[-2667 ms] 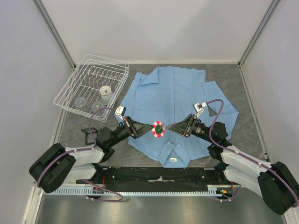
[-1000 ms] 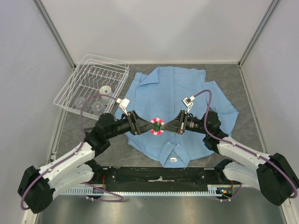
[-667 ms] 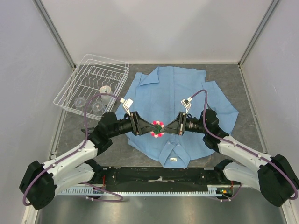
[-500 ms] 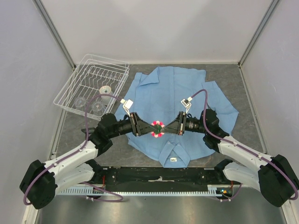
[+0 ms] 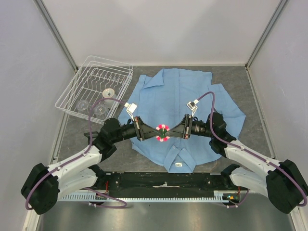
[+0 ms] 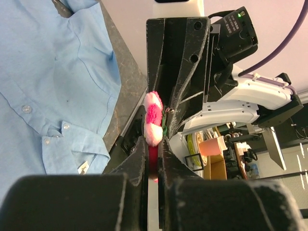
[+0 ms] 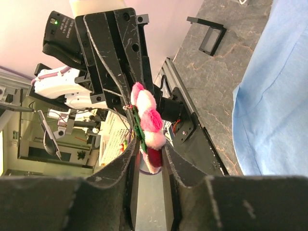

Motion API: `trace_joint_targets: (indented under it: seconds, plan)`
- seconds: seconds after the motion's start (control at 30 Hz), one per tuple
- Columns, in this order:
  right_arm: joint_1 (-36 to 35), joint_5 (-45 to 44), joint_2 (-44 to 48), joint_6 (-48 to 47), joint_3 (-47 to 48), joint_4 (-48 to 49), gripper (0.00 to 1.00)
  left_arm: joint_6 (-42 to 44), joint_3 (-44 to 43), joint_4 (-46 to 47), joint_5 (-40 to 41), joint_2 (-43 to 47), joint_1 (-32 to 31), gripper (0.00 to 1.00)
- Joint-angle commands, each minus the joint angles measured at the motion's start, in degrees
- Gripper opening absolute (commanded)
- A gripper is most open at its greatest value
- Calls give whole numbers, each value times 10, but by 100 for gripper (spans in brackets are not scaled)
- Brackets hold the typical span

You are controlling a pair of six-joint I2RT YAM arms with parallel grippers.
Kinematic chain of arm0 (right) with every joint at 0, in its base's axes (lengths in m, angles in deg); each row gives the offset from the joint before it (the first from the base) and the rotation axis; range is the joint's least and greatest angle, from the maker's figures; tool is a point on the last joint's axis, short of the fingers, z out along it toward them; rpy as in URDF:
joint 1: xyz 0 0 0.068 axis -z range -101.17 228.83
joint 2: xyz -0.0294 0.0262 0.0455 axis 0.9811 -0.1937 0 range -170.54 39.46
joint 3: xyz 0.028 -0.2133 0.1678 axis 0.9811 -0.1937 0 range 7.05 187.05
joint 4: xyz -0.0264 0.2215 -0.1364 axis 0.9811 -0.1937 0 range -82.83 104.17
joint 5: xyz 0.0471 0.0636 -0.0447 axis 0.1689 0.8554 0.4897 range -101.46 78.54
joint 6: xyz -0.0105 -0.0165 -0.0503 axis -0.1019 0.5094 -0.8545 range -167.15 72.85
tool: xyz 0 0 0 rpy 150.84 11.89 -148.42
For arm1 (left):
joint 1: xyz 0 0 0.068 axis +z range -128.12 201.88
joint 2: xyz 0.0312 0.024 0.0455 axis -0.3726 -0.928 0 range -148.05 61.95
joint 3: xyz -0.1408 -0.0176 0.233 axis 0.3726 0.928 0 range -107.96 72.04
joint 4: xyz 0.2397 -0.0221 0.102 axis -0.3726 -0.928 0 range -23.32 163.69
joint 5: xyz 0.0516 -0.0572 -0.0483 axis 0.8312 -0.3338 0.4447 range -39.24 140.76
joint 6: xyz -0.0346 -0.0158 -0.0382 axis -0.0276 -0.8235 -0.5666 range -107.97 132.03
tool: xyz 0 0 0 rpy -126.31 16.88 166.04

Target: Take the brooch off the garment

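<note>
White wire dish rack (image 5: 96,89) sat at the far left of the dark grey mottled bench (image 5: 231,79), with small clear cups (image 5: 100,109) inside.

Left arm (image 5: 77,161) reached in toward centre. Its jaws were nearly pressed together and pinched one edge of the small round flower-shaped brooch (image 5: 163,133), which had pink-red and white petals. In the left wrist view a petal of the brooch (image 6: 153,120) sat between the two black tips.

Brooch was at centre, held between the two arms above the chest of the large light blue button-up shirt (image 5: 178,96). Shirt lay flat on the bench, collar and white neck label (image 5: 179,164) toward the near edge. The pin was clear of the cloth.

Right arm (image 5: 245,156) came in from the opposite side, tip to tip with the left. Its jaws were narrowed on the other edge of the brooch (image 7: 147,120), and the right wrist view showed petals loose between them. Shirt edge (image 7: 284,96) was visible at the right of that view.
</note>
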Motion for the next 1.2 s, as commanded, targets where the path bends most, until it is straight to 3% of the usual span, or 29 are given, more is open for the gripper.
trace_joint_targets:
  seconds: [0.0, 0.67, 0.87, 1.1, 1.17]
  plan:
    - [1, 6, 2, 20, 21, 66, 32, -14, 4, 48, -15, -6, 1, 2]
    - [1, 10, -33, 35, 28, 117, 32, -33, 12, 79, -32, -25, 0, 2]
    - [0, 15, -38, 32, 23, 132, 23, -47, 11, 96, -36, -35, 0, 2]
    - [-7, 10, -39, 41, 16, 162, 0, -70, 12, 115, -34, -44, 0, 2]
    - [-7, 5, -36, 42, 15, 162, 0, -73, 13, 113, -30, -42, 0, 4]
